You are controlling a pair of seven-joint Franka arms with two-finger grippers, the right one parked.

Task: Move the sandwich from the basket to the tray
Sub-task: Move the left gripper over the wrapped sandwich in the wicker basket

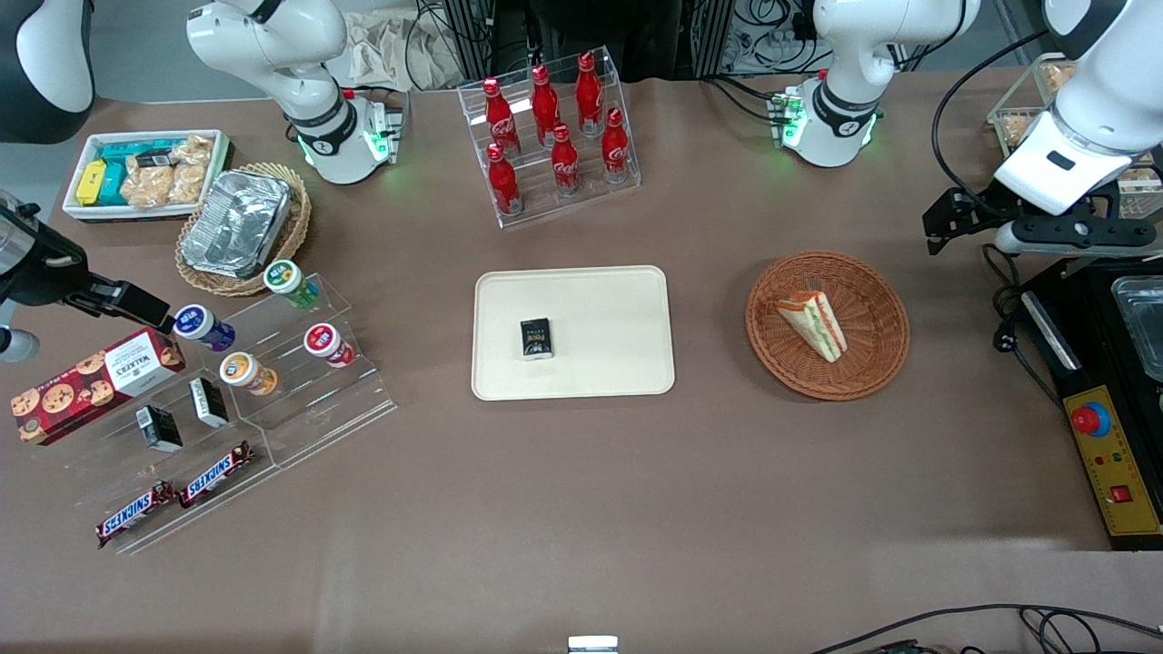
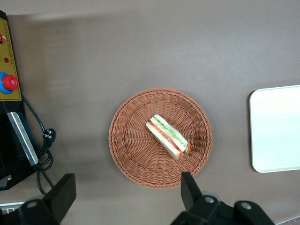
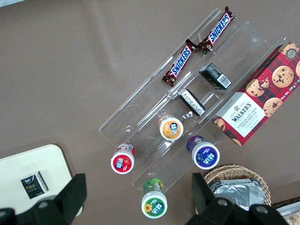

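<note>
The sandwich [image 1: 813, 325], a white-bread wedge with green, red and yellow layers, lies in the round reddish-brown basket [image 1: 872, 309]. The cream tray [image 1: 609, 318] lies flat beside the basket, toward the parked arm's end, with a small black box [image 1: 536, 339] on it. My left gripper [image 1: 940, 234] hangs open and empty above the table, beside the basket toward the working arm's end and a little farther from the front camera. In the left wrist view the open gripper [image 2: 126, 197] stands off the rim of the basket [image 2: 136, 140], apart from the sandwich [image 2: 168, 136]; the tray's edge [image 2: 276, 129] shows too.
A yellow control box with a red button [image 1: 1113, 463] and cables lie at the working arm's end. A clear rack of red bottles [image 1: 554, 136] stands farther from the front camera than the tray. An acrylic stand with cups and snack bars [image 1: 254, 363], a tan basket with a foil pan [image 1: 238, 227] and a white snack box [image 1: 145, 173] sit toward the parked arm's end.
</note>
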